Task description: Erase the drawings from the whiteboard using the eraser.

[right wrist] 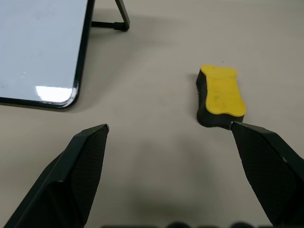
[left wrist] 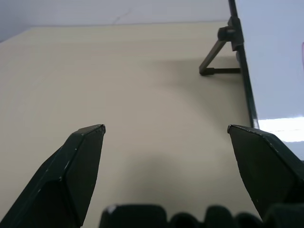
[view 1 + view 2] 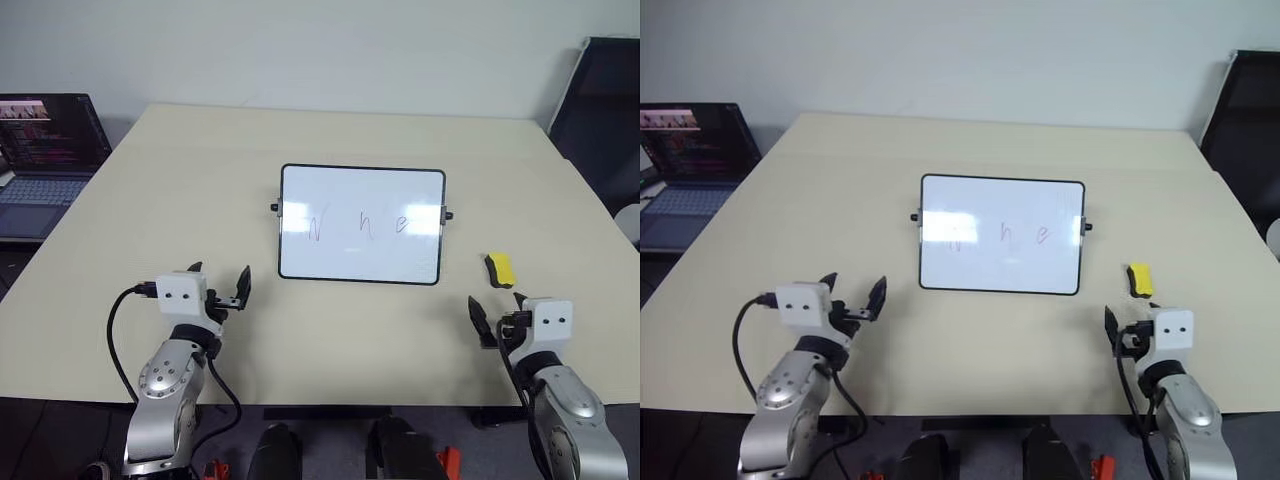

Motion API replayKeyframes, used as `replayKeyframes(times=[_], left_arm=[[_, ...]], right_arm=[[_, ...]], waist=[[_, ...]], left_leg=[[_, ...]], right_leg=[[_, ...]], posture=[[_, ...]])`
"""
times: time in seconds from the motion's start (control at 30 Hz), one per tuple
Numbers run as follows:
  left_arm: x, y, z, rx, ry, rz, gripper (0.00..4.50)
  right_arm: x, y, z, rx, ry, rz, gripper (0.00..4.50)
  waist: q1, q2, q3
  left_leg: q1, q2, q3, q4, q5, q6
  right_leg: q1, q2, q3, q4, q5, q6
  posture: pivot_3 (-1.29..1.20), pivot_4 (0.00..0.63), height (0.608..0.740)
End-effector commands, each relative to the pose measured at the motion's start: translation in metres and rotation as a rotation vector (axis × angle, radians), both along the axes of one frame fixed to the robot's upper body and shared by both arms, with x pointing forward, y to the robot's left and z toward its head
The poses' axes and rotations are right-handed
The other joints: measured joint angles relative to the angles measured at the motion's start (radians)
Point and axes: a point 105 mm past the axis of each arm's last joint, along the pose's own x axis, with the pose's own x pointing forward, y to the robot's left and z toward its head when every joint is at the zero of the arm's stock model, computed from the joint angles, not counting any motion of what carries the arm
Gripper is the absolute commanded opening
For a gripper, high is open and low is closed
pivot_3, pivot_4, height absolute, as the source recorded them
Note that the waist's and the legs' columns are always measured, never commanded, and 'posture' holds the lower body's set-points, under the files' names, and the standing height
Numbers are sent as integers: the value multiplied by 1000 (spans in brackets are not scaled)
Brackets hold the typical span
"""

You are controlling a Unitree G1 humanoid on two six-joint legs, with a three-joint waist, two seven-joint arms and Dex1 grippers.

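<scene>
Eraser (image 3: 500, 269) lies flat on the table (image 3: 200, 200), yellow side up, just right of the whiteboard (image 3: 361, 225) — untouched.
The 3 drawings (image 3: 360, 224) read faintly under glare in the head views; the right wrist view shows the eraser's dark underside. Left gripper (image 3: 220, 285) and right gripper (image 1: 168, 129) both hang spread and empty — a laptop (image 3: 45, 150) is cut off at far left.

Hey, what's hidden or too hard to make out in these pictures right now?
- Laptop: head views, cut off by the left edge; screen text too small to read.
- Drawings: head views, faint, partly washed out by glare on the whiteboard.
- Eraser: right wrist view, near corner behind a fingertip; underside against the table.
</scene>
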Motion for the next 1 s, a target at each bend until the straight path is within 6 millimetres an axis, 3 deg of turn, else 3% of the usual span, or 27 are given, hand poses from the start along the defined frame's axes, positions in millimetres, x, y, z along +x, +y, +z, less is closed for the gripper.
replayKeyframes(times=[0.03, 0.13, 0.33, 0.5, 0.73, 1.0], left_arm=[[6, -11, 20, 23, -73, -47, 4500], [8, -14, 22, 28, -78, -45, 4500], [14, -33, 46, 86, -133, -167, 4500], [18, -81, 88, 131, -190, -479, 4500], [13, -124, 100, 217, -178, -921, 4500], [12, -131, 105, 195, -130, -1116, 4500]], right_arm=[[6, 0, 12, -37, -35, 1, 4483], [10, 0, 17, -130, -48, 2, 4483], [11, 3, 38, -98, -83, 35, 4483], [31, -14, 63, -96, -112, 11, 4483], [45, -35, 66, -89, -45, -81, 4483], [53, -40, 57, -21, 57, -100, 4483]], waist=[[-2, 0, 0], [-9, 0, 0], [-16, 0, 0], [-17, 0, 1], [-18, 2, 2], [-22, 3, 3]], left_leg=[[0, 0, 0, 1, 0, 0], [0, -1, 0, 4, 0, 0], [0, -2, -2, 3, 0, 0], [-2, -4, -4, 4, 0, 0], [-2, -5, -8, 1, 0, 1], [-3, -6, -9, 1, 0, 1]], right_leg=[[0, 0, 0, 0, 0, 0], [0, -1, 0, -2, 0, 0], [3, -2, -1, 0, 0, 0], [3, -2, -2, -1, 0, 0], [5, -2, -3, -1, -1, 2], [5, -2, -4, 0, -2, 3]], posture=[[0, 150, 740], [0, 150, 740], [0, 150, 740], [0, 150, 740], [0, 150, 740], [0, 150, 740]])
